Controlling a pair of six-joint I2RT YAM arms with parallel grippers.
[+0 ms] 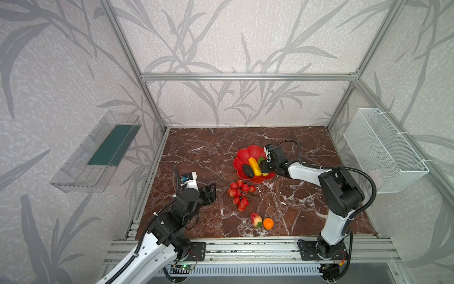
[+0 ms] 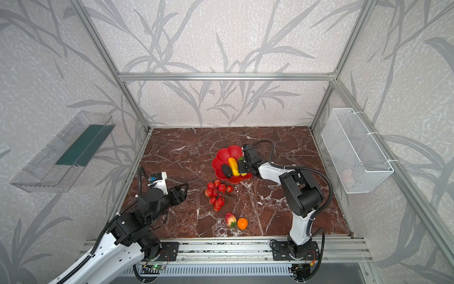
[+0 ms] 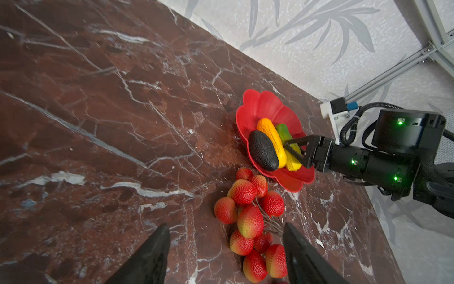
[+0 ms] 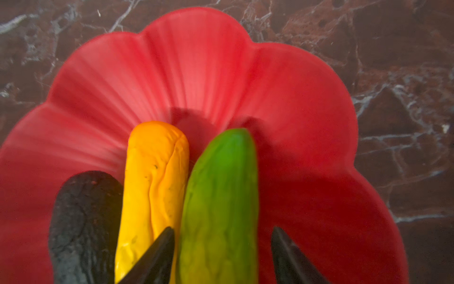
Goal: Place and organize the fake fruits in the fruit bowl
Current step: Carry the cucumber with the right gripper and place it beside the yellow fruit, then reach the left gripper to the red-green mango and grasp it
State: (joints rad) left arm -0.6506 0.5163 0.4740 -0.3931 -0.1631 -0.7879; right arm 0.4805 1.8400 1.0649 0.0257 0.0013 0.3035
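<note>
The red scalloped fruit bowl (image 1: 248,152) (image 4: 196,73) holds three fruits side by side: a dark oval (image 1: 248,171) (image 4: 81,226), a yellow oblong (image 1: 254,166) (image 4: 154,177) and a green-yellow oblong (image 3: 285,132) (image 4: 221,196). My right gripper (image 1: 263,169) (image 4: 222,228) stands open astride the green-yellow one, with a gap beside one finger. On the marble lie the red berry cluster (image 1: 239,194) (image 3: 248,211), the red-yellow peach (image 1: 256,219) and the small orange (image 1: 268,223). My left gripper (image 1: 212,191) (image 3: 225,225) is open, just left of the cluster, holding nothing.
A clear plastic tray (image 1: 98,152) hangs on the left wall and a white wire basket (image 1: 383,150) on the right wall. Aluminium frame rails (image 1: 245,248) run along the table's front edge. Bare marble (image 1: 196,152) lies left of the bowl.
</note>
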